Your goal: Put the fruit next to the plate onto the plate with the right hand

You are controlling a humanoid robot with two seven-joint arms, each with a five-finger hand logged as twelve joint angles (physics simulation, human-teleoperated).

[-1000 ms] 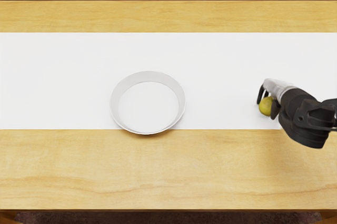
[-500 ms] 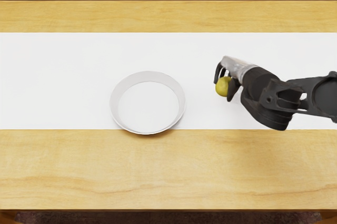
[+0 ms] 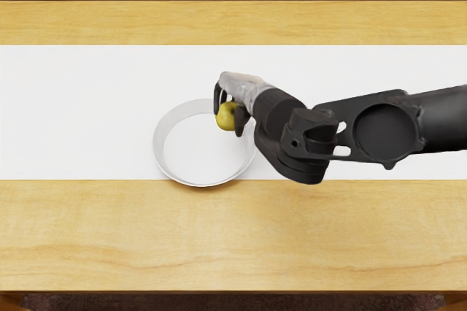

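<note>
A small yellow-green fruit (image 3: 227,115) is held in my right hand (image 3: 230,109), whose dark fingers curl around it. The hand and fruit hover over the upper right part of the white plate (image 3: 166,156), just inside its rim. My right arm (image 3: 379,125) reaches in from the right edge and covers the plate's right rim. The left arm does not show.
The plate sits on a white runner (image 3: 87,106) across a wooden table (image 3: 219,238). The table's front edge runs along the bottom, with a brown wall behind the far edge.
My right hand has carried the fruit leftward from the right end of the runner to above the plate's right side. The plate has stayed put.
</note>
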